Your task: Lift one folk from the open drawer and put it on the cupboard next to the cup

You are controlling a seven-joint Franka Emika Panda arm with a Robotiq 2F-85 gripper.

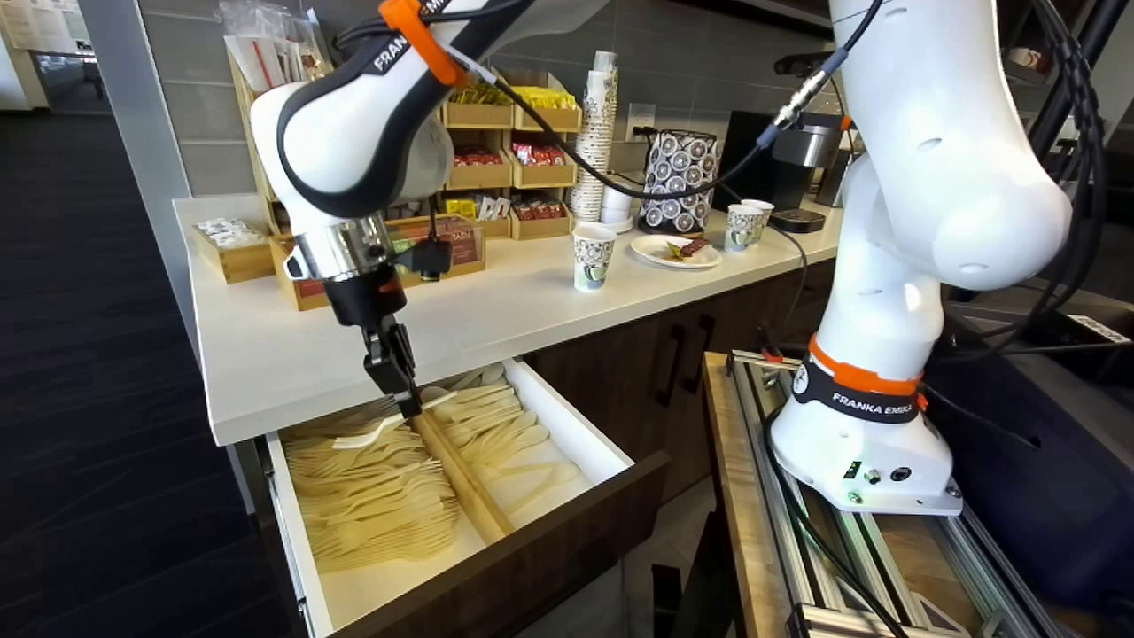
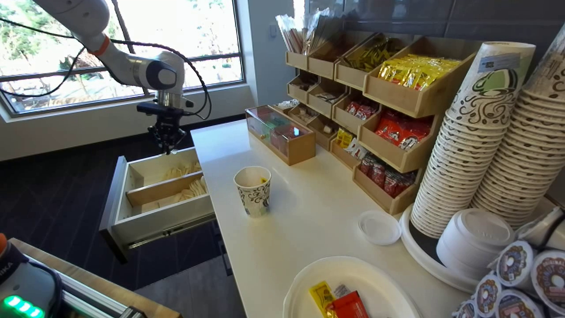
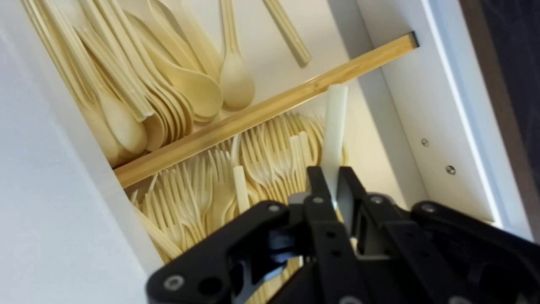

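My gripper (image 1: 410, 409) is shut on one pale fork (image 1: 383, 431) and holds it above the open drawer (image 1: 571, 425). In the wrist view the pale handle (image 3: 335, 122) sticks out between the fingertips (image 3: 331, 181); the tines are hidden there but show in an exterior view. The gripper also shows over the drawer in an exterior view (image 2: 168, 148), where the fork is barely visible. More forks (image 3: 261, 164) lie in the drawer below. The cup (image 1: 593, 257) stands upright on the cream-white countertop of the cupboard (image 1: 496, 310); both exterior views show it (image 2: 254, 192).
A wooden divider (image 3: 270, 109) splits the drawer, with spoons (image 3: 185, 88) across it. On the countertop stand a wooden box (image 2: 282, 134), packet racks (image 2: 393, 97), a plate of packets (image 2: 348, 269), a small lid (image 2: 379, 227) and tall cup stacks (image 1: 595, 142). The countertop edge overhangs the drawer's back.
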